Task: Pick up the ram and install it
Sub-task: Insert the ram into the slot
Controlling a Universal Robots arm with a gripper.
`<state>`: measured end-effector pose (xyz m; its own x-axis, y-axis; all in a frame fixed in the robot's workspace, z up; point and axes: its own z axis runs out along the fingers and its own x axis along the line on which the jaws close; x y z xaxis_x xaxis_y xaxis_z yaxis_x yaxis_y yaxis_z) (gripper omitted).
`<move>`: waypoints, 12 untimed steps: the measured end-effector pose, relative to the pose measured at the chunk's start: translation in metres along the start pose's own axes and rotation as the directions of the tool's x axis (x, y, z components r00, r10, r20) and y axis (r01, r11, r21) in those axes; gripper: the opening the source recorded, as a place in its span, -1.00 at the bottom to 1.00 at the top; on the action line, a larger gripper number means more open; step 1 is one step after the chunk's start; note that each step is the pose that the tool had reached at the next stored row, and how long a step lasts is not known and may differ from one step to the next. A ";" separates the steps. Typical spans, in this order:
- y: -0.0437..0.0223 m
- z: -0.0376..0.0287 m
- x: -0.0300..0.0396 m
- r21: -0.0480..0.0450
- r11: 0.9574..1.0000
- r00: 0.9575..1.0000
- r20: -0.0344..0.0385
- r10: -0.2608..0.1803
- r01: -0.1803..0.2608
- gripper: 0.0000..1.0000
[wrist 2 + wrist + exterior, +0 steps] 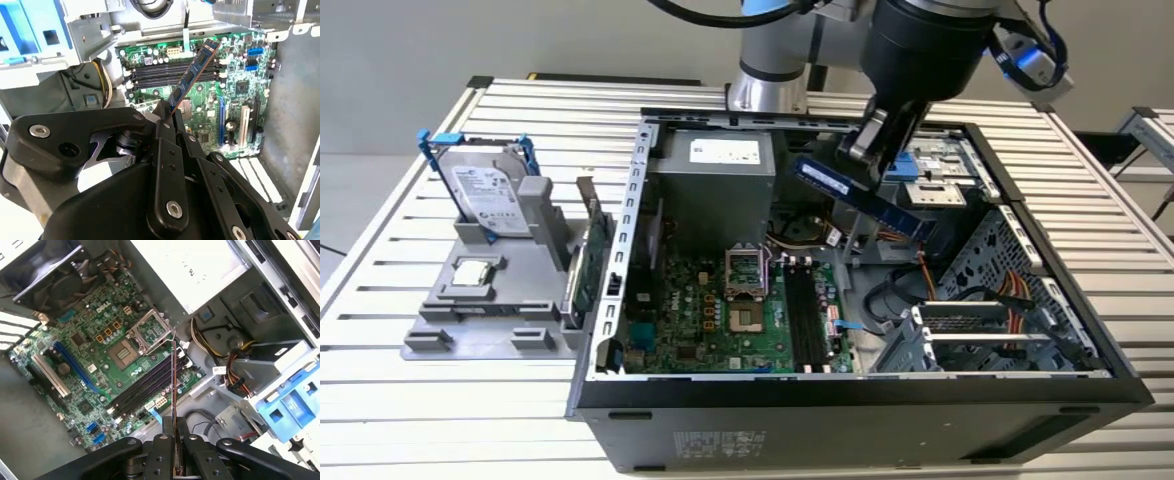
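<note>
Currently clamped in the gripper (865, 148): the ram (870, 200), pinched near its middle between fingers shut tight on it. Held in the air above the open computer case (854, 395), tilted, with 1 end sloping down toward the exterior view's right. Hanging just beside the grey power supply (720, 160), on its exterior-view right, and well above the green motherboard (720, 315), touching neither.

Seen in the second wrist view as a bluish stick with dark chips, reaching out from the gripper (162, 114) and crossing in front of the long black slots (160, 74) on the board. Seen edge-on in the first wrist view as a thin dark line (174, 385) rising from the gripper (175, 432) and crossing over those same slots (145, 387), at a steep angle to them.

Off to the exterior view's left of the case, on the slatted tabletop (400, 400): a silver hard drive (494, 195) standing upright in a blue-tabbed frame on a grey stand (480, 320). Between stand and case, a large green card (594, 270) set on edge.
</note>
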<state>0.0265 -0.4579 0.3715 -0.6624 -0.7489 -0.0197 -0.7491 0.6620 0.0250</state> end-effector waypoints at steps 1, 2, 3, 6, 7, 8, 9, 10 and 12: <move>0.0000 0.0000 0.0000 0.000 1.000 1.000 0.000 0.017 -0.017 -1.00; 0.0000 0.0000 0.0000 0.001 0.999 0.999 0.001 0.036 -0.036 -1.00; 0.0000 0.0000 0.0000 0.001 0.999 0.999 0.001 0.054 -0.054 -1.00; 0.0000 0.0000 0.0000 0.002 0.994 0.994 0.003 0.109 -0.109 -1.00; 0.0000 0.0000 0.0000 0.002 0.992 0.992 0.003 0.129 -0.129 -1.00; 0.0000 0.0000 0.0000 0.003 0.989 0.989 0.004 0.146 -0.146 -1.00; 0.0000 0.0000 0.0000 0.003 0.986 0.986 0.004 0.164 -0.164 -1.00; 0.0000 0.0000 0.0000 0.003 0.983 0.983 0.005 0.182 -0.182 -1.00; 0.0000 0.0000 0.0000 0.004 0.976 0.976 0.006 0.218 -0.218 -1.00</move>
<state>0.0265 -0.4580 0.3715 -0.8097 -0.5865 -0.0197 -0.5868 0.8093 0.0251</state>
